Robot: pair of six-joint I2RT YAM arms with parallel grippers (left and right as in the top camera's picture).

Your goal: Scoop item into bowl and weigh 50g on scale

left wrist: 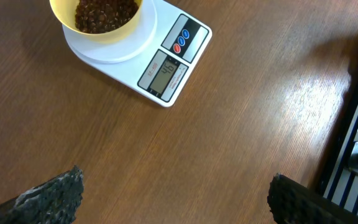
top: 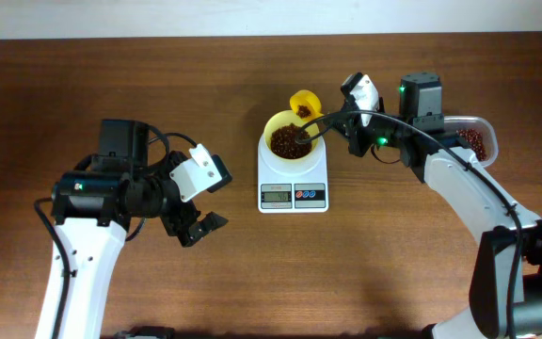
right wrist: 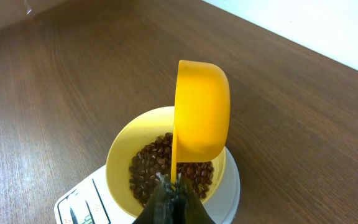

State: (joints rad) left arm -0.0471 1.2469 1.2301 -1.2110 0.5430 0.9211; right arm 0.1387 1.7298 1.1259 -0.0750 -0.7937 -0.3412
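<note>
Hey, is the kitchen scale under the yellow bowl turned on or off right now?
On. In the left wrist view the scale has dark digits on its display, with the bowl of beans sitting on it.

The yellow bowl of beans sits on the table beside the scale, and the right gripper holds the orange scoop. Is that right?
Not quite. The bowl of beans sits on top of the scale, not beside it, as the left wrist view shows. The right gripper does hold the orange scoop.

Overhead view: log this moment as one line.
right gripper: shut on scoop | scoop: tilted over bowl | bowl: on scale, holds beans | left gripper: open, empty
</note>
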